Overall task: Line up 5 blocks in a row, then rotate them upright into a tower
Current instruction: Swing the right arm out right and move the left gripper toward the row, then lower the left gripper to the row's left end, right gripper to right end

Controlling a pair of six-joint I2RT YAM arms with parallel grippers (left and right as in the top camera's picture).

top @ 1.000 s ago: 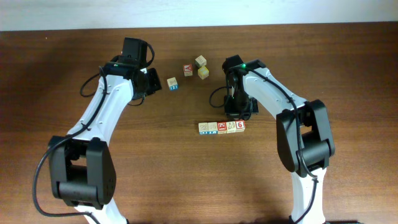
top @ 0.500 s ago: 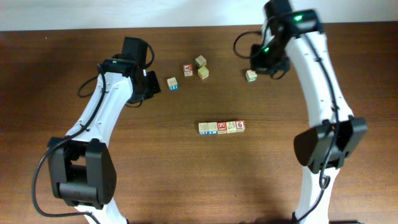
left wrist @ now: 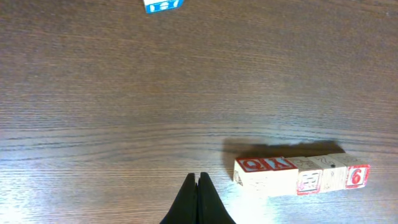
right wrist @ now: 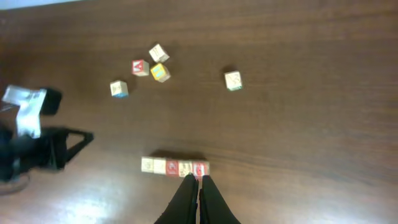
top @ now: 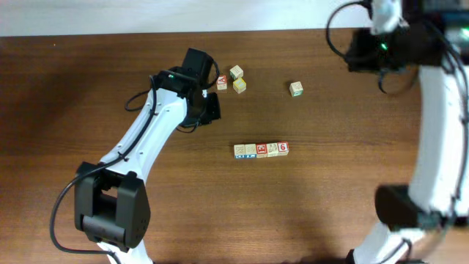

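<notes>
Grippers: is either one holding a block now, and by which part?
Nothing is held. The left gripper and the right gripper are both shut on nothing.

**Overhead view.** Even, diffuse light falls from above. The dark wooden table point(top: 73, 110) shows no glare, while a white strip point(top: 146, 15) along the far edge is overexposed. The right arm point(top: 410, 44), close to the lens, looks enlarged and slightly soft.

**Left wrist view.** The wood grain is sharp, with a pale sheen across the middle. The row of blocks point(left wrist: 301, 175) casts a short, soft shadow on its far side. The fingers point(left wrist: 188, 200) of the left gripper point(left wrist: 198, 177) read as a featureless black silhouette.

**Right wrist view.** The picture is softer and dimmer, darkening toward the corners. The left arm point(right wrist: 37, 152) at the left edge is blurred.
</notes>
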